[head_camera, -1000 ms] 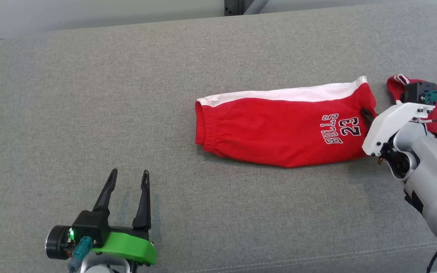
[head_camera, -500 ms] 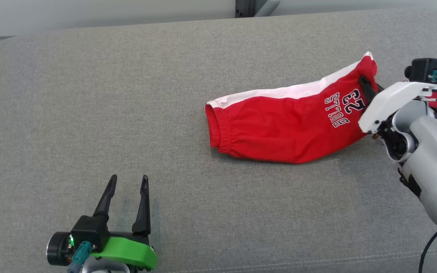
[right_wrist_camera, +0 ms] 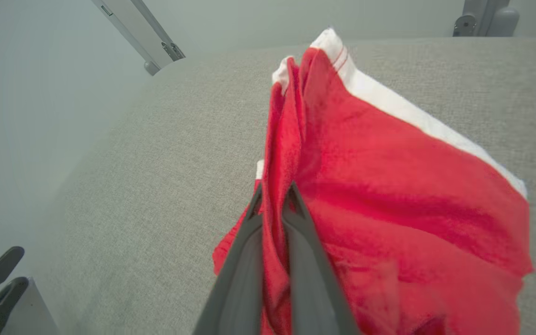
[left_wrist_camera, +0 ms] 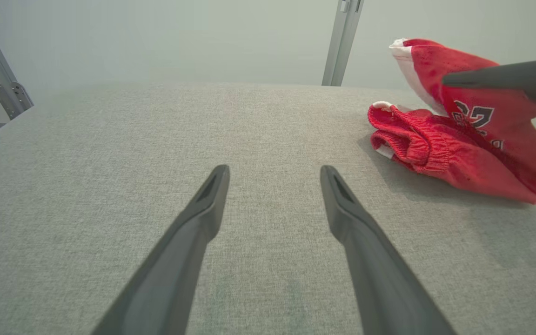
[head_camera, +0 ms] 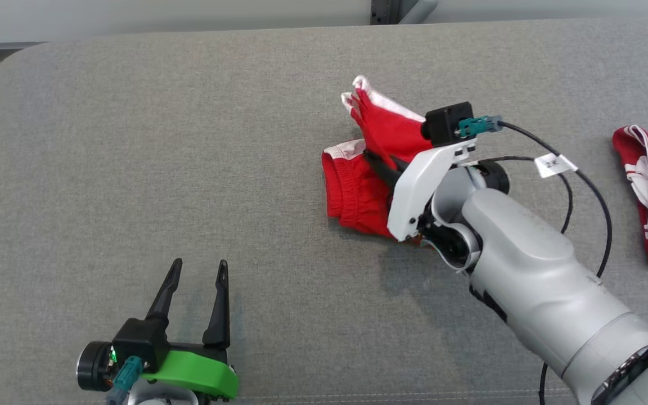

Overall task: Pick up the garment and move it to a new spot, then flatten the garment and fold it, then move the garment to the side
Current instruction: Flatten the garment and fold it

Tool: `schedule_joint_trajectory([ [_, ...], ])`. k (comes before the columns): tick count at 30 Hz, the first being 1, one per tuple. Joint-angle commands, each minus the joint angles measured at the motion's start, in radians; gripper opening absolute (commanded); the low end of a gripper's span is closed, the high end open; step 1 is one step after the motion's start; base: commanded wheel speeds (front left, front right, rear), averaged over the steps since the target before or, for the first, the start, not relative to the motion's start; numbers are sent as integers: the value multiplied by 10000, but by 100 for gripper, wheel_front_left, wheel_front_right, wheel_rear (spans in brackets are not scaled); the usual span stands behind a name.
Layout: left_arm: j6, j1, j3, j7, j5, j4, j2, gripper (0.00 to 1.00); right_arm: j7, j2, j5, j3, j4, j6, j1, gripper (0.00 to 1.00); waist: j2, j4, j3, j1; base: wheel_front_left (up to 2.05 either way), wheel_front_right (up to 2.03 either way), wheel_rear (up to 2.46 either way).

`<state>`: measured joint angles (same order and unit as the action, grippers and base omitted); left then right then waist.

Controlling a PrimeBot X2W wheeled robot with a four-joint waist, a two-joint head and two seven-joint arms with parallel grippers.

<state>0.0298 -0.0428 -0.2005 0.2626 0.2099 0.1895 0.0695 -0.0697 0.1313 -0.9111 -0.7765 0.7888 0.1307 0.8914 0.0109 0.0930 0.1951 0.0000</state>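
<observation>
The right gripper is clenched on a fold of the red shorts, its two fingers pressed together with cloth pinched between them, as the right wrist view shows close up. The shorts lie near the middle of the grey cushion, a little right of centre. The gripped end is raised off the cushion and doubled back over the rest, its white stripe pointing up and away from the robot. The elastic waistband rests on the cushion at the left end of the heap. The left gripper sits released at the lower left, fingers spread wide with nothing between them, well apart from the shorts. A second red garment lies at the cushion's right edge, apart from the shorts.
</observation>
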Motion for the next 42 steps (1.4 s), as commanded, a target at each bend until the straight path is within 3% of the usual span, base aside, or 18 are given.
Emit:
schedule_joint_trajectory([
  [1, 30, -179, 36, 23, -46, 11, -30, 100, -14, -39, 76, -10, 74, -2, -146, 0, -109, 207, 136, 0, 0, 0, 0],
  [13, 138, -149, 247, 23, -215, 302, -113, 100, 44, -730, 644, 131, 1070, -2, -335, 0, -109, 577, 56, 0, 0, 0, 0],
  [14, 127, -99, 277, 23, -218, 321, -118, 100, 109, -752, 619, 126, 1054, -2, -365, 20, -109, 532, 6, 0, 0, 0, 0],
  [15, 115, -41, 304, 23, -231, 333, -123, 100, 183, -770, 604, 104, 992, -2, -396, 81, -109, 475, -50, 0, 0, 0, 0],
  [16, 97, 26, 344, 23, -243, 348, -124, 100, 262, -775, 536, 122, 932, -2, -455, 100, -109, 404, -126, 0, 0, 0, 0],
  [22, 64, 398, 594, 23, -280, 321, -131, 100, 950, -653, 567, 202, 240, -2, -839, 100, -109, -96, -641, 0, 0, 0, 0],
  [29, 47, 874, 936, 23, -329, 150, -141, 100, 2254, 607, 1537, 959, -407, -4, -1721, 100, -109, -573, -1100, 0, 0, 0, 0],
  [34, 59, 1143, 1074, 23, -324, -20, -153, 100, 3067, 1243, 2473, 2137, -627, -5, -2541, 100, -109, -796, -1244, 0, 0, 0, 0],
  [38, 81, 1328, 1177, 23, -298, -149, -161, 100, 3333, 1362, 3584, 3325, -1068, -2, -3413, 100, -109, -879, -1359, 0, 0, 0, 0],
  [42, 104, 1492, 1256, 23, -367, -280, -170, 100, 3347, 1230, 4819, 5206, -2202, -4, -4718, 100, -109, -844, -1548, 0, 0, 0, 0],
])
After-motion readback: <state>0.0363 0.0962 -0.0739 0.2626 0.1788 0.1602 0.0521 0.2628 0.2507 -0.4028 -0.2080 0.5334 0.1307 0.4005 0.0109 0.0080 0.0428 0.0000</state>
